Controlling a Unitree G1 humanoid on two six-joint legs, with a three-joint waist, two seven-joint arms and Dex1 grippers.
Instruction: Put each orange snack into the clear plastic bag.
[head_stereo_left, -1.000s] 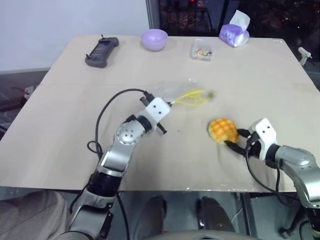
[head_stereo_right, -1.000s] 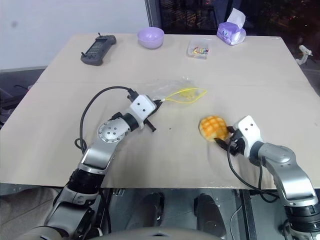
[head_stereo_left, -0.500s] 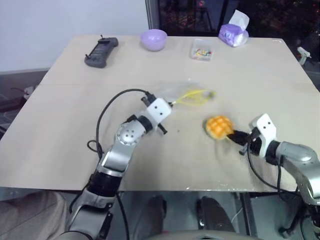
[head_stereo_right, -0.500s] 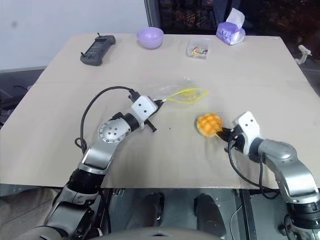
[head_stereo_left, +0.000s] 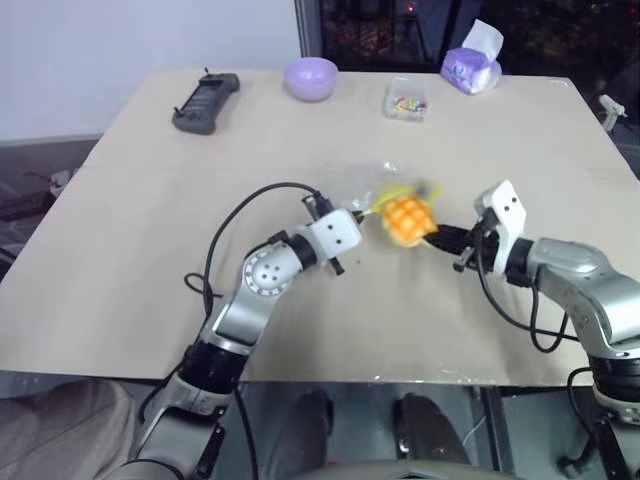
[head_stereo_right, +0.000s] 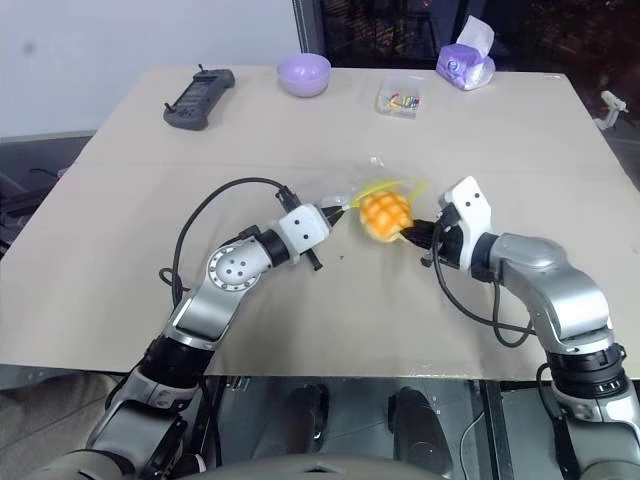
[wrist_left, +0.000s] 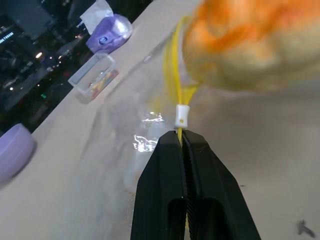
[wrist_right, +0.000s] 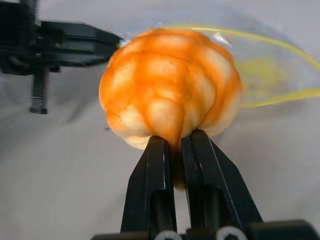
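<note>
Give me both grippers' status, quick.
Left gripper: shut on the clear plastic bag, pinching its yellow seal strip.
Right gripper: shut on the orange snack, held at the bag's mouth.

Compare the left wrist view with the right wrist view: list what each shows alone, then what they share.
Left wrist view alone: the left pincer up close, shut on the yellow seal strip of the clear plastic bag, plus the small clear box of colourful bits, the purple tissue pack and an edge of the lilac bowl farther off.

Right wrist view alone: the right pincer, shut on the underside of the orange snack.

Shared: the snack, the bag's yellow strip, the tabletop, and the left pincer, which the right wrist view sees from the side.
</note>
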